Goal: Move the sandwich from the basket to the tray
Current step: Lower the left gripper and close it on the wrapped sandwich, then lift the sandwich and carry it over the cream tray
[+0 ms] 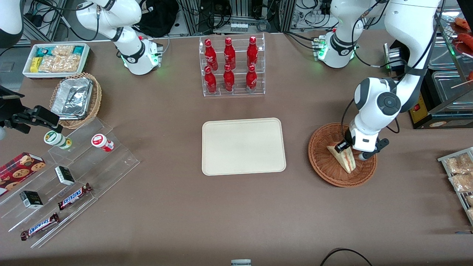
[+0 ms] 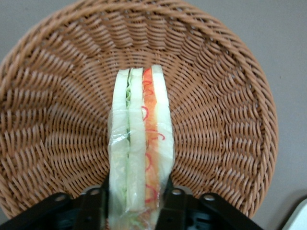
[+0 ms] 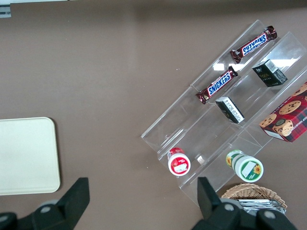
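The sandwich (image 1: 344, 158) is a wrapped wedge of white bread with red-orange and green filling, standing on edge in the reddish-brown wicker basket (image 1: 325, 162). My left gripper (image 1: 349, 150) is down in the basket with one black finger on each flat side of the sandwich, shut on it. In the left wrist view the sandwich (image 2: 140, 148) runs between the fingers (image 2: 93, 208), with the basket (image 2: 225, 110) weave all round. The cream-beige tray (image 1: 243, 146) lies flat and empty at the table's middle, beside the basket toward the parked arm's end.
A clear rack of red bottles (image 1: 232, 66) stands farther from the camera than the tray. A lighter wicker basket with foil containers (image 1: 75, 99), a white bin of snacks (image 1: 56, 59) and an acrylic stand with candy bars (image 1: 66, 177) lie toward the parked arm's end. Snack packets (image 1: 460, 177) lie nearby.
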